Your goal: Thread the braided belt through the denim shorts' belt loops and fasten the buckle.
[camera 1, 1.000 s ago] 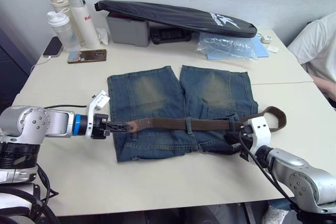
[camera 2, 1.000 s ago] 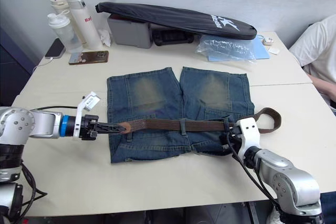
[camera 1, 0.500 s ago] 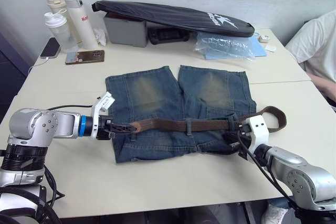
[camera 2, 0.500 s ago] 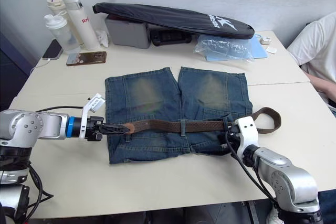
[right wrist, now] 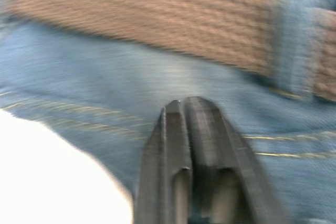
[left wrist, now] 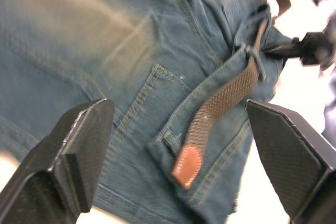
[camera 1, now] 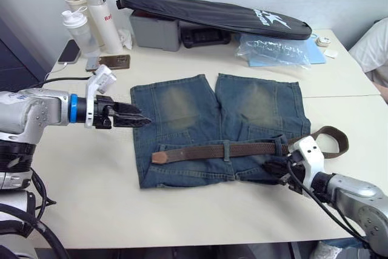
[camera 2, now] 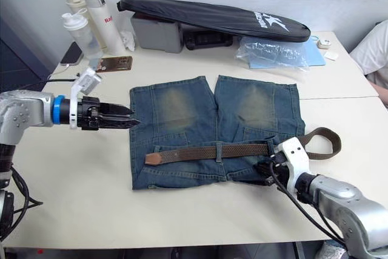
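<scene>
Right wrist view has the right pincer (right wrist: 190,109) pressed together on the faded blue-grey denim shorts (camera 1: 182,113), beneath the dark-brown braided belt (camera 1: 218,150). Left pincer (camera 1: 138,121) gapes empty above the denim at their far-left edge.

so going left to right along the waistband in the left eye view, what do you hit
left claw held over the shorts' left edge → tan belt tip → braided belt → middle belt loop → right-hand belt loop → right claw → loose belt loop off the shorts
</scene>
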Robot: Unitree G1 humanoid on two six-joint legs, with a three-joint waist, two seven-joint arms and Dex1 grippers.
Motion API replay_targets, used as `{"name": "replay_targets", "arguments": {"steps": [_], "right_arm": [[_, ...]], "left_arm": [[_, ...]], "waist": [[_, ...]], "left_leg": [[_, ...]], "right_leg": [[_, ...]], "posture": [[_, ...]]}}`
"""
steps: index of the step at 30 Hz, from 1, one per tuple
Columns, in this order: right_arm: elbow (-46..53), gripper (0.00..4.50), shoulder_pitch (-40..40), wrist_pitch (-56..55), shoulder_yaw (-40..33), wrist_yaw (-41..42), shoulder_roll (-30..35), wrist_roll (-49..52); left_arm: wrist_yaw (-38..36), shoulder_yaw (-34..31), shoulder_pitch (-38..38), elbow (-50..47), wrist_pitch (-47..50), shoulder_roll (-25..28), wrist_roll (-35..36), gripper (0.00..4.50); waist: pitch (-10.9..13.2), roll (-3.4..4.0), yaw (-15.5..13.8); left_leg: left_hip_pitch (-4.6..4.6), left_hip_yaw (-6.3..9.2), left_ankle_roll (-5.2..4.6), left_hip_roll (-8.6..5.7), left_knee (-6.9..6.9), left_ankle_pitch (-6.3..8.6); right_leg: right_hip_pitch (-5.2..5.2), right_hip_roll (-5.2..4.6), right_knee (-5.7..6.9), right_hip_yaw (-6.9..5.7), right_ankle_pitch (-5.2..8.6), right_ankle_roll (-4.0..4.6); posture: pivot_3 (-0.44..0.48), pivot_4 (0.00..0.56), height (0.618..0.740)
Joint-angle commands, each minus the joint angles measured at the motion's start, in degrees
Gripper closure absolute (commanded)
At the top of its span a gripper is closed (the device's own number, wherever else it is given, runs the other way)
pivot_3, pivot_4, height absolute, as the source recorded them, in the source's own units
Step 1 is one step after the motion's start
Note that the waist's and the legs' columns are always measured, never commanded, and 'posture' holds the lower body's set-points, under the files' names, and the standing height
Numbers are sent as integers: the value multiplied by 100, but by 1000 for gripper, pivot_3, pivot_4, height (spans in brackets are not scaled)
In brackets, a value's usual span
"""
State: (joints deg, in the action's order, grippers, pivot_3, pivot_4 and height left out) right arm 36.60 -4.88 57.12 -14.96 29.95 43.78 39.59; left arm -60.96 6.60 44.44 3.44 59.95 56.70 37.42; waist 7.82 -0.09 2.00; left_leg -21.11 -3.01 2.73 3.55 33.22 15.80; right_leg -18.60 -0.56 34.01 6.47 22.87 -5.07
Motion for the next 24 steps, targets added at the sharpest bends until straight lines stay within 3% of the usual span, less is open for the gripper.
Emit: {"name": "replay_targets", "arguments": {"steps": [1, 6, 17, 20, 24], "right_arm": [[676, 2319, 31, 10, -121, 518, 677, 169], [1058, 13, 409, 248, 143, 656, 1103, 485], [441, 13, 1172, 245, 2187, -336, 522, -742], [215, 888, 1277, 42, 2498, -389, 528, -1177], [-46, 2837, 1087, -576, 2621, -111, 1082, -1858]], "left_arm": [[-401, 196, -166, -487, -878, -95, -369, 0], [-872, 342, -631, -930, -1501, -113, -584, 0], [-994, 483, -1016, -1161, -1906, -267, -1033, 0], [-1000, 475, -1053, -1188, -1915, -294, -1096, 0], [-929, 430, -1081, -1176, -1954, -364, -1171, 0]], "waist": [[6, 0, -23], [25, -33, 8], [27, -40, -18], [26, -36, -16], [22, -30, -36]], "left_leg": [[1, -6, -2, 1, 1, -1], [2, -7, -25, 11, 11, -13], [-3, -15, -51, 5, 19, -17], [-4, -15, -51, 6, 28, -18], [-3, -14, -54, 5, 40, -16]], "right_leg": [[0, 2, -3, 6, -1, -3], [5, 11, -3, 13, -11, -22], [-2, -2, 4, 22, -17, -31], [-4, -1, 11, 21, -17, -31], [-1, -2, 19, 20, -17, -31]], "posture": [[0, 150, 740], [0, 150, 740], [0, 150, 740], [0, 150, 740], [0, 150, 740]]}}
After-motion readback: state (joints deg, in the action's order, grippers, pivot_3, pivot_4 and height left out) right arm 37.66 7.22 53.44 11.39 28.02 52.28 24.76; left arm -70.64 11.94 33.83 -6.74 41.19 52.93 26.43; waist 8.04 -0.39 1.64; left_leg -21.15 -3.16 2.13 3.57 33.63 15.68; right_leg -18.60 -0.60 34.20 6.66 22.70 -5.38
